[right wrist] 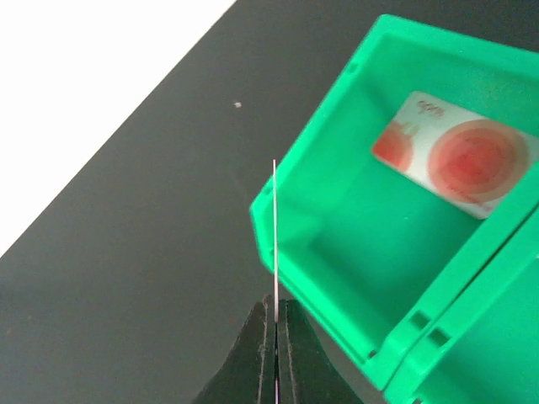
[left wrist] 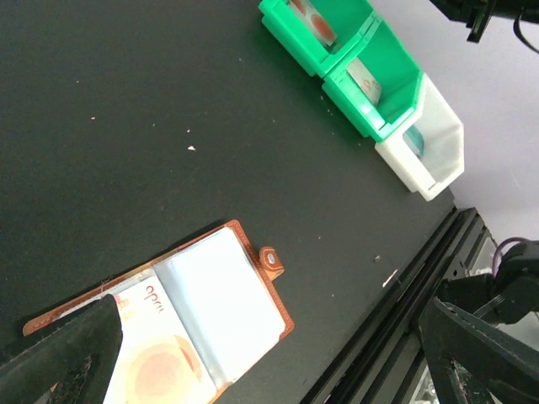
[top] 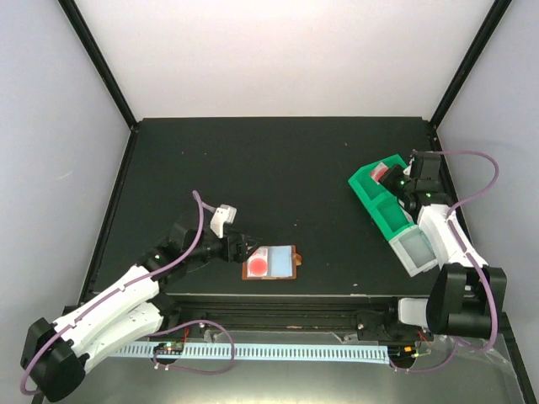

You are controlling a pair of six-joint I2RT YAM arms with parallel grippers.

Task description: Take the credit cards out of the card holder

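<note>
Currently the credit card (right wrist: pixel 274 219) stands edge-on, long axis up the frame, pinched in your right end effector (right wrist: pixel 275 310), with the green tray (right wrist: pixel 328 177) just to its right. The card holder (top: pixel 271 263) lies open on the worktop (top: pixel 278 168), lower centre, beside your spread left end effector (top: pixel 242 246).

The card holder (top: pixel 270 263) lies bottom middle on the surface (top: pixel 278 168); bins (top: pixel 383 210) sit at right, a card (right wrist: pixel 459 156) inside each.

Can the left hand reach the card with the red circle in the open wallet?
Probably yes. The left hand hangs open right beside the card holder, which lies open and flat, and nothing stands between it and the red-circle card.
</note>
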